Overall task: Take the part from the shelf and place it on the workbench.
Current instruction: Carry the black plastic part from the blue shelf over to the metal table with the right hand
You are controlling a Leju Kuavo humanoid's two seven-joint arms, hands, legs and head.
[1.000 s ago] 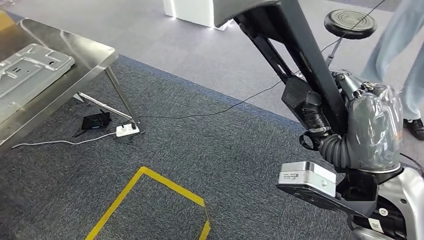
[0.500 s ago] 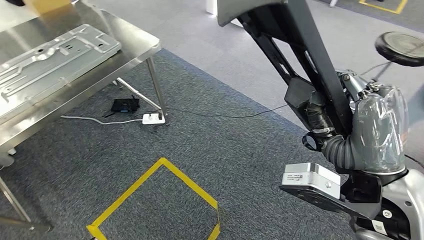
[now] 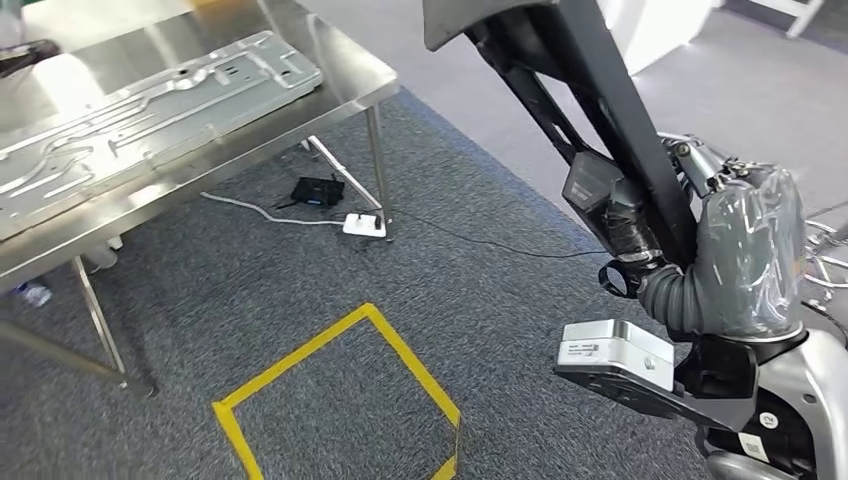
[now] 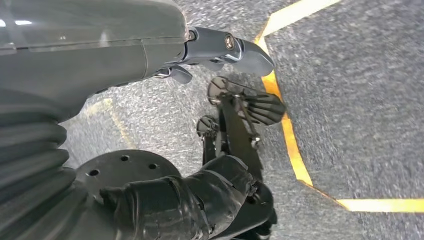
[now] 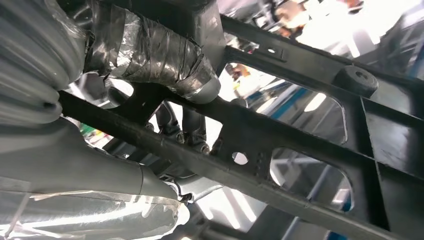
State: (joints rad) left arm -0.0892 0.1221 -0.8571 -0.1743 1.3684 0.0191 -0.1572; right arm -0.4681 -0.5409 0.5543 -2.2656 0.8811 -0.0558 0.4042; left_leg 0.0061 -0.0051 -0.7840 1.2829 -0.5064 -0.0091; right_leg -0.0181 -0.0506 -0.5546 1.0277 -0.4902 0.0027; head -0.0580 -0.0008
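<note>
We grip the black frame part in our right hand, holding it tilted above the grey carpet, well apart from the steel workbench. A silver stamped panel lies flat on that workbench. Our left hand hangs over yellow floor tape, fingers loosely spread, holding nothing.

Workbench brushed shiny steel; part matt black, likely plastic; floor rough grey carpet.
</note>
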